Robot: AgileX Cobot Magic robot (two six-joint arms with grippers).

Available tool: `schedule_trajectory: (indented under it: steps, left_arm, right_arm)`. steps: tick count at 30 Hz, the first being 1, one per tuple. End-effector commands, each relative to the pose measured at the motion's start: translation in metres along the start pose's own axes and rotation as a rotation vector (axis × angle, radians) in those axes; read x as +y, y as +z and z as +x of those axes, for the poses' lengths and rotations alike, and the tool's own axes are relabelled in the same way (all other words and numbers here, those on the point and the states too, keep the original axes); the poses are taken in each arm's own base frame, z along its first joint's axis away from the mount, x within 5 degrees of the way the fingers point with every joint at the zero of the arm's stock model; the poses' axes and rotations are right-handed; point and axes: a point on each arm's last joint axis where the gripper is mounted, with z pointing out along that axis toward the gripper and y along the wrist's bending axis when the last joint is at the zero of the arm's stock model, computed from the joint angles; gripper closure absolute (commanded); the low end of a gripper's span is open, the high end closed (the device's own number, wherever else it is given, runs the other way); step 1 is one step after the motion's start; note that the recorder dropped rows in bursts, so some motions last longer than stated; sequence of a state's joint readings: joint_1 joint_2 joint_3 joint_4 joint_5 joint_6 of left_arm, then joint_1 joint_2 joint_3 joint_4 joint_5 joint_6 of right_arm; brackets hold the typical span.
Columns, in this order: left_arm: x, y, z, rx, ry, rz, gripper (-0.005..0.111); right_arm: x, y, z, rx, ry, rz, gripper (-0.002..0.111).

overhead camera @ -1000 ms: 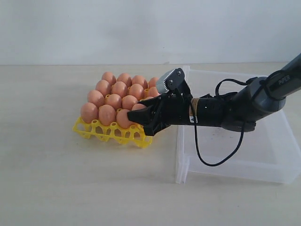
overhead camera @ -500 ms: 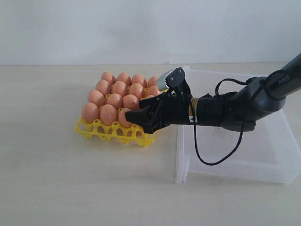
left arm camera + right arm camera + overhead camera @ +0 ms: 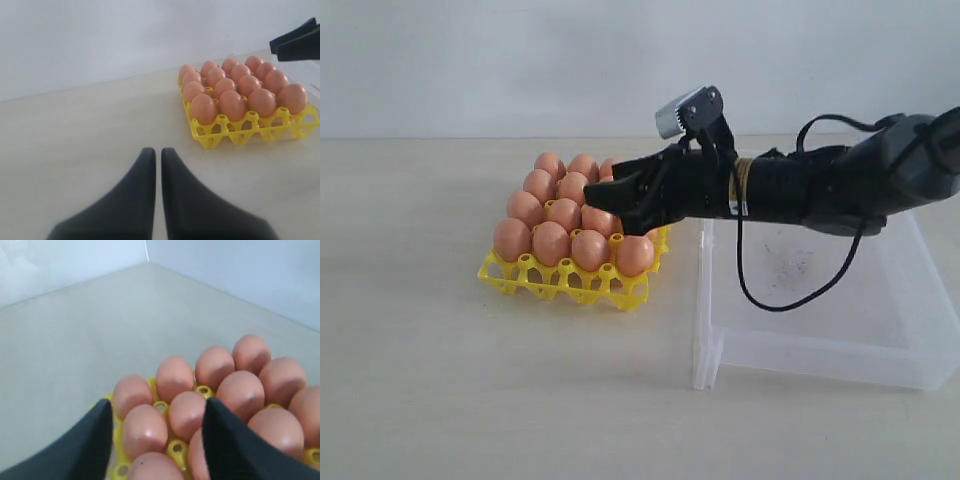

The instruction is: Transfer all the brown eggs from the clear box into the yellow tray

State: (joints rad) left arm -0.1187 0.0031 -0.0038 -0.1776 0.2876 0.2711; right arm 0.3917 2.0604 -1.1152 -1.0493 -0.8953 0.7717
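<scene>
On the pale beige tabletop (image 3: 440, 380), left of centre: one square bright-yellow plastic lattice egg tray (image 3: 563, 284), standing flat, just beside the box and apart from it.

Contents of tray: smooth oval orange-brown eggs (image 3: 552, 241), upright in the cups, four rows of four as counted in the left wrist view.

To the right of the tray: one large shallow rectangular box of translucent clear plastic (image 3: 706, 335), low-walled, with dark smudges on its floor.

Right arm (image 3: 840, 190), black: stretched nearly level from the right edge, passing over the box's far side. A silver camera block (image 3: 686, 110) sits on the wrist; a black cable (image 3: 760, 300) loops down over the box.

Right end effector (image 3: 605, 207): above the tray's right-hand eggs, clear of them, fingers spread, nothing between them.

Left end effector (image 3: 155, 150): high over bare tabletop, well short of the tray, pointing towards it, fingers pressed together, holding nothing.
</scene>
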Motion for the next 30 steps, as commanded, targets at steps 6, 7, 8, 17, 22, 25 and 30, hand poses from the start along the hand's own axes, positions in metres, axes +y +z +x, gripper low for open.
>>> schedule_trajectory:
  steps: [6,7,8,17,22,25,30]
  left_arm:
    - [0.000,0.000,0.001,-0.003,0.003,0.004,0.103]
    - [0.000,0.000,0.001,-0.003,0.003,0.004,0.103]
    - [0.000,0.000,0.001,-0.003,0.003,0.004,0.103]
    - [0.000,0.000,0.001,-0.003,0.003,0.004,0.103]
    - [0.000,0.000,0.001,-0.003,0.003,0.004,0.103]
    - [0.000,0.000,0.001,-0.003,0.003,0.004,0.103]
    - [0.000,0.000,0.001,-0.003,0.003,0.004,0.103]
  right_arm:
    - [0.008,-0.040,-0.063,0.165,-0.089,0.226,0.107]
    - [0.005,-0.054,-0.075,0.214,-0.141,0.350,0.107]
    - [0.004,-0.061,-0.079,0.231,-0.152,0.402,0.107]
    - [0.050,-0.148,-0.066,0.279,-0.059,0.697,0.107]
    - [0.060,-0.154,-0.041,0.214,0.301,0.715,0.107]
    - [0.060,-0.154,-0.041,0.199,0.340,0.718,0.107]
    - [0.060,-0.154,-0.041,0.199,0.340,0.720,0.107]
